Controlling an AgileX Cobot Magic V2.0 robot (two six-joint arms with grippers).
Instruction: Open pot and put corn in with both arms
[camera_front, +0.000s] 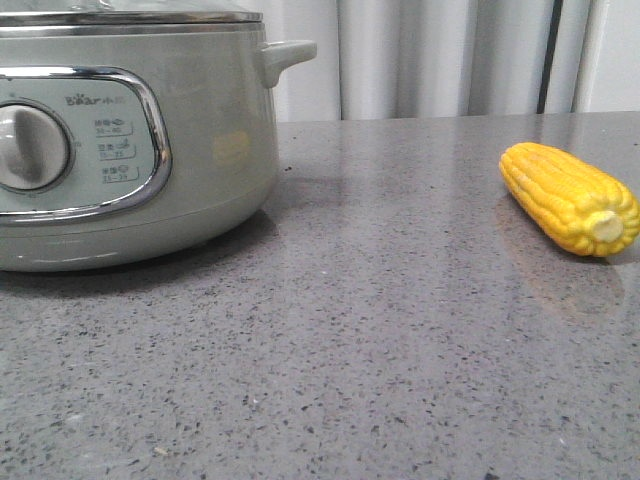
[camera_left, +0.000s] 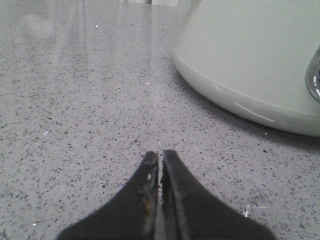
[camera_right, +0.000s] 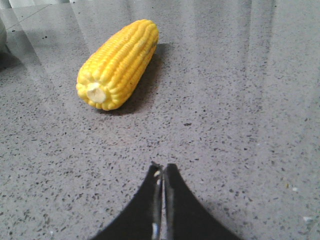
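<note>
Surface: we see a speckled grey stone-look countertop (camera_front: 380, 330), glossy enough to carry faint reflections.
Room: pale pleated curtains (camera_front: 430, 55) hang behind the far edge.
Count: we count one cooker, one cob, two grippers.
Pot: the large round sage-green electric cooker (camera_front: 200, 150) stands at the left, with smooth walls, a chrome-framed panel, a grey dial and a steel rim.
Corn: the bright yellow kernel-rowed corn cob (camera_front: 568, 197) lies on its side at the right, well apart from the pot, pale stub toward us.
Left gripper (camera_left: 160, 156): black tapered fingers pressed together, holding nothing, near the pot's base.
Right gripper (camera_right: 163, 169): fingers closed together, empty, near the cob.
</note>
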